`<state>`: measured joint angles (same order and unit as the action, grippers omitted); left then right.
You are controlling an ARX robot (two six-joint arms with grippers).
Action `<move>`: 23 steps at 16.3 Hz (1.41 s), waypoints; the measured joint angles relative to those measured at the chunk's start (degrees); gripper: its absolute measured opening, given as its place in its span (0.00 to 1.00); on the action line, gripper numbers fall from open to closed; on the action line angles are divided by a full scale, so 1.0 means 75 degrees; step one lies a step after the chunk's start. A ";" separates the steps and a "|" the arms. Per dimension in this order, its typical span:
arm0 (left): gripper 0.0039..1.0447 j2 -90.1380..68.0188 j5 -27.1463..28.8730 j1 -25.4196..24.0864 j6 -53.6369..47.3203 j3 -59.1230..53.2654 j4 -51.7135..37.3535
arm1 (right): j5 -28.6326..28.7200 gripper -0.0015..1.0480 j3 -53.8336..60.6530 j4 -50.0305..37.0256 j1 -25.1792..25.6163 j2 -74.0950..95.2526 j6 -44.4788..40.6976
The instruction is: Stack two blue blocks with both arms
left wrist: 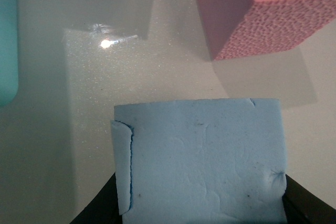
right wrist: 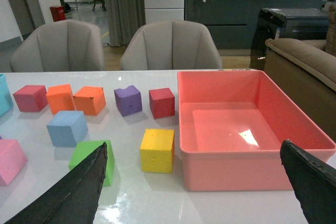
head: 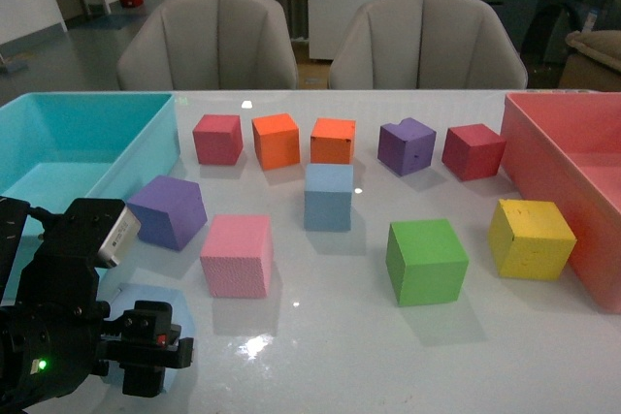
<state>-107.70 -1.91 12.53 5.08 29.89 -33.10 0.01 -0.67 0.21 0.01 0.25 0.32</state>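
My left gripper (left wrist: 202, 205) is shut on a pale blue block (left wrist: 202, 156), which fills the space between its black fingers (left wrist: 97, 211) just above the white table. In the front view the left arm (head: 58, 336) sits at the near left and partly hides that block. The second blue block (head: 328, 196) stands on the table's middle, behind the pink cube (head: 236, 255); it also shows in the right wrist view (right wrist: 66, 127). My right gripper (right wrist: 194, 187) is open and empty, fingers (right wrist: 79, 187) wide apart, above the table's near right; it is out of the front view.
A turquoise bin (head: 78, 143) stands at the left and a pink-red bin (head: 572, 172) at the right. Purple (head: 168, 210), green (head: 426, 260) and yellow (head: 530, 238) cubes lie around the middle. Red, orange and purple cubes line the back (head: 277, 140).
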 joint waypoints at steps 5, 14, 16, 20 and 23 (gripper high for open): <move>0.42 0.1113 0.0245 0.0900 -0.0114 0.1411 0.1373 | 0.0000 0.94 0.0000 0.0000 0.0000 0.0000 0.0000; 0.40 -0.1562 0.0498 0.2022 0.0015 0.6184 0.3681 | 0.0000 0.94 -0.0003 0.0000 0.0000 0.0000 0.0000; 0.40 -0.2285 0.0627 0.1985 0.0163 0.7239 0.4188 | 0.0000 0.94 0.0000 0.0000 0.0000 0.0000 0.0000; 0.40 -0.3322 0.0836 0.1772 0.0574 0.8667 0.4978 | 0.0000 0.94 -0.0003 0.0000 0.0000 0.0000 0.0000; 0.40 -0.3646 0.0991 0.1597 0.1294 0.9337 0.5391 | 0.0000 0.94 0.0000 0.0000 0.0000 0.0000 0.0000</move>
<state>-135.04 5.52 24.51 14.79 99.92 7.33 0.01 -0.67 0.21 0.01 0.25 0.32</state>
